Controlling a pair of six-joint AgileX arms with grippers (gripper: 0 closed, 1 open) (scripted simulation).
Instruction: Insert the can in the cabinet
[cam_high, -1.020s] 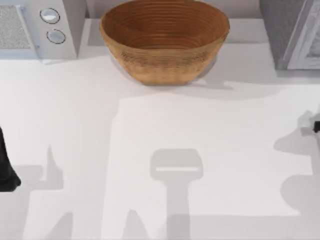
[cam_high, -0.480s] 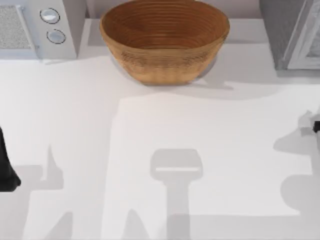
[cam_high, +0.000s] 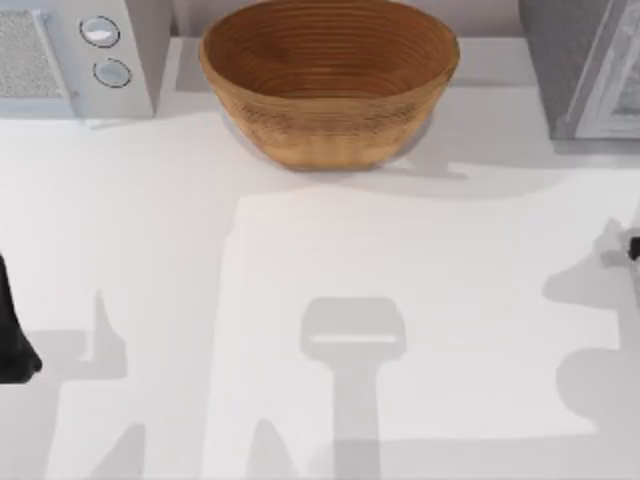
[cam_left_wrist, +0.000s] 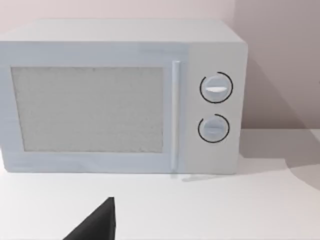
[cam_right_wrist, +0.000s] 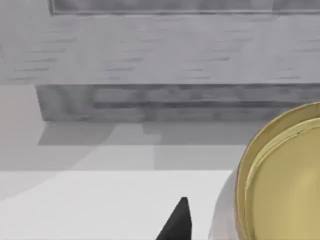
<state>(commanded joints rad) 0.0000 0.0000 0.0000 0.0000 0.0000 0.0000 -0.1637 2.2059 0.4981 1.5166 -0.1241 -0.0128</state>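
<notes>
Top view: white table (cam_high: 300, 240). A woven basket (cam_high: 328, 80) sits at the far centre, a white microwave (cam_high: 70, 55) at the far left corner, and the grey cabinet (cam_high: 585, 65) at the far right corner. The left arm (cam_high: 12, 330) shows as a dark shape at the left edge, low and near the front. A small part of the right arm (cam_high: 628, 250) shows at the right edge, about mid-depth. Compared with the frames one second and half a second ago, the left arm's position is unchanged; the right arm's visible part and the shadow below it have shifted slightly, and nothing else differs.

Left wrist view: camera faces the microwave (cam_left_wrist: 120, 97) front on, door shut, two round dials on its panel. One dark fingertip of the left gripper (cam_left_wrist: 97, 222) shows. Whether this gripper is spread or closed, I cannot tell.

Right wrist view: the cabinet (cam_right_wrist: 165, 60) lies ahead, its grey front and base above the table. The can (cam_right_wrist: 282, 175), gold-rimmed, stands on the table short of the cabinet, just beside a dark fingertip of the right gripper (cam_right_wrist: 175, 225). Contact between them not discernible; grip state not discernible.
</notes>
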